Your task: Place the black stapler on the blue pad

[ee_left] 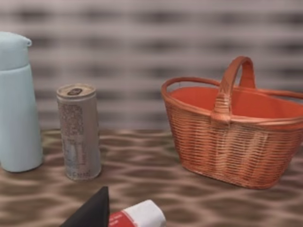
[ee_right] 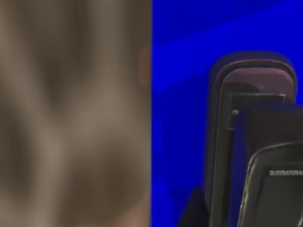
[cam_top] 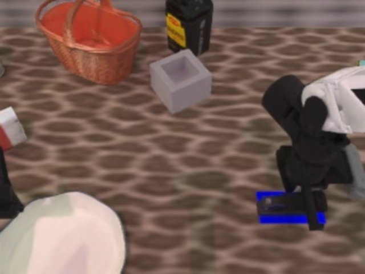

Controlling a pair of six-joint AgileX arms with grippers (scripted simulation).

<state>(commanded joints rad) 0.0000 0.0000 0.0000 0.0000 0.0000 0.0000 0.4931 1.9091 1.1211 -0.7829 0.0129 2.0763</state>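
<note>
The black stapler (cam_top: 282, 205) lies flat along the blue pad (cam_top: 285, 219) at the table's front right. In the right wrist view the stapler (ee_right: 251, 142) takes up the right part of the picture with the blue pad (ee_right: 180, 94) under and beside it. My right gripper (cam_top: 312, 212) is low over the stapler's right end, its dark body directly above the pad. How its jaws stand does not show. My left gripper (cam_top: 5, 197) is parked at the left edge. One dark finger (ee_left: 92, 210) shows far off to the side, with nothing held.
An orange wicker basket (cam_top: 88, 37) and a black bottle with a yellow label (cam_top: 188, 23) stand at the back. A grey hollow cube (cam_top: 180, 80) sits in front of the bottle. A red-and-white box (cam_top: 10, 128), a can (ee_left: 78, 130) and a pale blue bottle (ee_left: 16, 101) are at the left.
</note>
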